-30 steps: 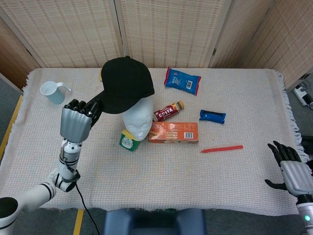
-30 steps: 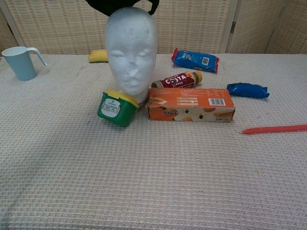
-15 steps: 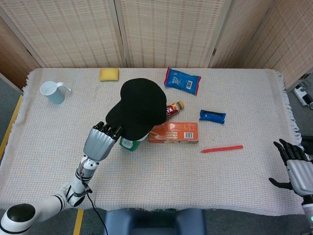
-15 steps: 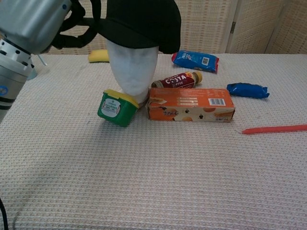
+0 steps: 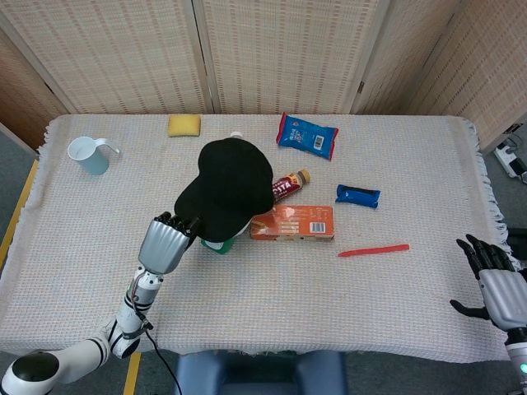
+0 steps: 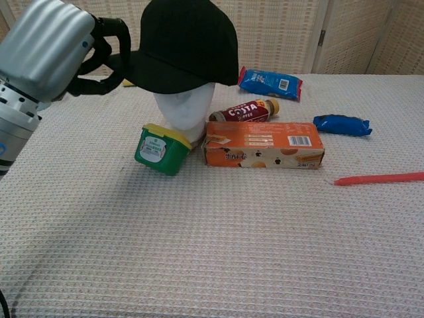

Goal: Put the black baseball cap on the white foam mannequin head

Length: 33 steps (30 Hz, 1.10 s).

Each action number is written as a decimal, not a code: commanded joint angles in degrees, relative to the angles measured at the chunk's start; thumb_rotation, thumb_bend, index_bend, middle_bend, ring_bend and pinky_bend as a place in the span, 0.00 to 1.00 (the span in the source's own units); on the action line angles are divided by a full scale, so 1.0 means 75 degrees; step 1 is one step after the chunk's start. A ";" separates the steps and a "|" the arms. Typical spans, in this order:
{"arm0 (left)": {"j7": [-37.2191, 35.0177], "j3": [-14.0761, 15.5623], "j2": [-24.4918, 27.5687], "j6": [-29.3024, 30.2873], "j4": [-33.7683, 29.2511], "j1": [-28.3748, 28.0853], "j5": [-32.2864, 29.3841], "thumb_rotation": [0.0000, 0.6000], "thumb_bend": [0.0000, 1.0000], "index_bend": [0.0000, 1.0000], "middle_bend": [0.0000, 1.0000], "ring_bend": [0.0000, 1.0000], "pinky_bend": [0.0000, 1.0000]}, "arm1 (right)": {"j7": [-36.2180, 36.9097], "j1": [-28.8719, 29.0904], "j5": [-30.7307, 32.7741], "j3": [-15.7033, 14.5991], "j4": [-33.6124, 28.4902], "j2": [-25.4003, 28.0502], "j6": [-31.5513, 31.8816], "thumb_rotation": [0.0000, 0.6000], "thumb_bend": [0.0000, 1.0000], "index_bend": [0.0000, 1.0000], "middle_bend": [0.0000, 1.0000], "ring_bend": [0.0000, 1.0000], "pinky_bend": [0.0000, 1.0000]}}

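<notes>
The black baseball cap point(image 6: 185, 43) sits on the white foam mannequin head point(image 6: 187, 111), pulled low so that only the lower face shows in the chest view. Its brim points toward my left side. My left hand point(image 6: 53, 50) is at the brim's edge, and its dark fingers point(image 6: 109, 46) grip the brim. From the head view, the cap point(image 5: 229, 185) hides the mannequin head almost fully, with my left hand point(image 5: 167, 241) just in front of it. My right hand point(image 5: 494, 284) hovers at the table's near right corner, fingers apart and holding nothing.
A green tub point(image 6: 161, 149) and an orange box point(image 6: 263, 144) stand against the mannequin's base, with a Costa bottle point(image 6: 244, 110) behind the box. Blue packets point(image 5: 307, 135) point(image 5: 358, 195), a red stick point(image 5: 373, 249), a light blue cup point(image 5: 89, 155) and a yellow sponge point(image 5: 184, 125) lie around.
My left hand carried the cap from up and to the left over the mannequin head and lowered it; the cap now covers the upper face. The right hand has barely moved.
</notes>
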 commanded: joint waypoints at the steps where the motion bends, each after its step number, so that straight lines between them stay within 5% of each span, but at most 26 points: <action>1: -0.0039 0.0108 0.0209 0.0068 -0.0421 0.0205 0.0040 1.00 0.41 0.47 1.00 1.00 1.00 | -0.0043 0.0012 0.0013 -0.0001 -0.0013 -0.0024 -0.0020 1.00 0.09 0.00 0.00 0.00 0.00; 12: 0.0842 0.0597 0.1538 0.0135 -0.3000 0.1133 0.0138 1.00 0.11 0.07 1.00 1.00 1.00 | -0.0156 0.0040 -0.0025 -0.0045 -0.0043 -0.0073 -0.0085 1.00 0.09 0.00 0.00 0.00 0.00; 16: 0.1086 0.0885 0.2544 -0.0291 -0.4179 0.1845 -0.0614 1.00 0.04 0.06 0.89 0.86 0.99 | -0.0082 0.0024 -0.0110 -0.0074 -0.0054 -0.0039 -0.0060 1.00 0.09 0.00 0.00 0.00 0.00; 17: 0.1095 0.0980 0.2805 -0.0475 -0.4425 0.2003 -0.0858 1.00 0.03 0.07 0.78 0.73 0.92 | -0.0069 0.0022 -0.0122 -0.0082 -0.0052 -0.0033 -0.0063 1.00 0.09 0.00 0.00 0.00 0.00; 20: 0.1056 0.1338 0.3848 -0.1312 -0.5506 0.2468 -0.1863 1.00 0.03 0.09 0.44 0.34 0.48 | -0.0066 0.0024 -0.0174 -0.0113 -0.0061 -0.0037 -0.0083 1.00 0.09 0.00 0.00 0.00 0.00; 23: 0.0717 0.1595 0.4790 -0.1853 -0.6324 0.2795 -0.2519 1.00 0.03 0.09 0.19 0.10 0.20 | -0.0131 0.0029 -0.0237 -0.0150 -0.0080 -0.0073 -0.0098 1.00 0.09 0.00 0.00 0.00 0.00; 33: -0.1045 0.2165 0.5701 -0.1579 -0.6127 0.3891 -0.2077 1.00 0.05 0.15 0.05 0.00 0.11 | -0.0586 0.0058 -0.0211 -0.0149 -0.0004 -0.0460 -0.0073 1.00 0.09 0.00 0.00 0.00 0.00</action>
